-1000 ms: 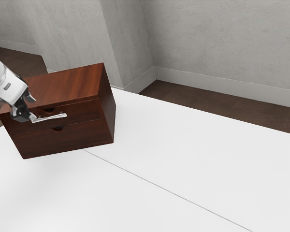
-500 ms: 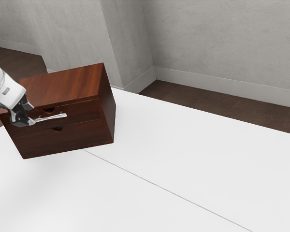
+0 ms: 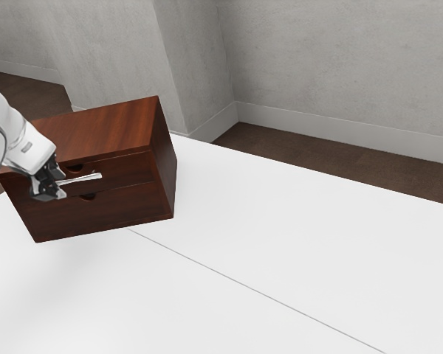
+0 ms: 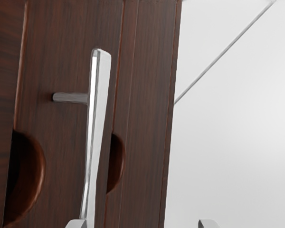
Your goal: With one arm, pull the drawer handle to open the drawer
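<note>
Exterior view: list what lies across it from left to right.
In order: gripper → drawer handle → cabinet's side panel → white table.

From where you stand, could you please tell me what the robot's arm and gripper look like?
The arm is white, with rounded segments and a small dark marking near the wrist. Its gripper is black and blocky; the fingers end in pale grey tips.
</note>
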`<action>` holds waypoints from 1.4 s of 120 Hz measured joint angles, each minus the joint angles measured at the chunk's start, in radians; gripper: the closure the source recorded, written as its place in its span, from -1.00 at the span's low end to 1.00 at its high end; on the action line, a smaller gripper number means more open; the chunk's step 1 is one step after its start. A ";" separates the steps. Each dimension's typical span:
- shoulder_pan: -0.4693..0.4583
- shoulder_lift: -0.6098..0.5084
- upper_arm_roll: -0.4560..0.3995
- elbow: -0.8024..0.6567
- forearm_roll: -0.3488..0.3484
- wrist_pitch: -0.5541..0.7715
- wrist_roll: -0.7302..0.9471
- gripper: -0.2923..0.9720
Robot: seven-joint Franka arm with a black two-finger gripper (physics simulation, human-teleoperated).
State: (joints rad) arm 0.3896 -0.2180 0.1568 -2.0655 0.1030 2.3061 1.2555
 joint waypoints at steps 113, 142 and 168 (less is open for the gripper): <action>-0.015 0.061 -0.008 0.028 -0.006 0.051 0.033 0.16; -0.015 0.068 -0.008 0.028 -0.008 0.056 0.039 0.19; -0.015 0.073 -0.008 0.028 -0.011 0.060 0.043 0.31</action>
State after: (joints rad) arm 0.3749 -0.1454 0.1488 -2.0375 0.0924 2.3660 1.2982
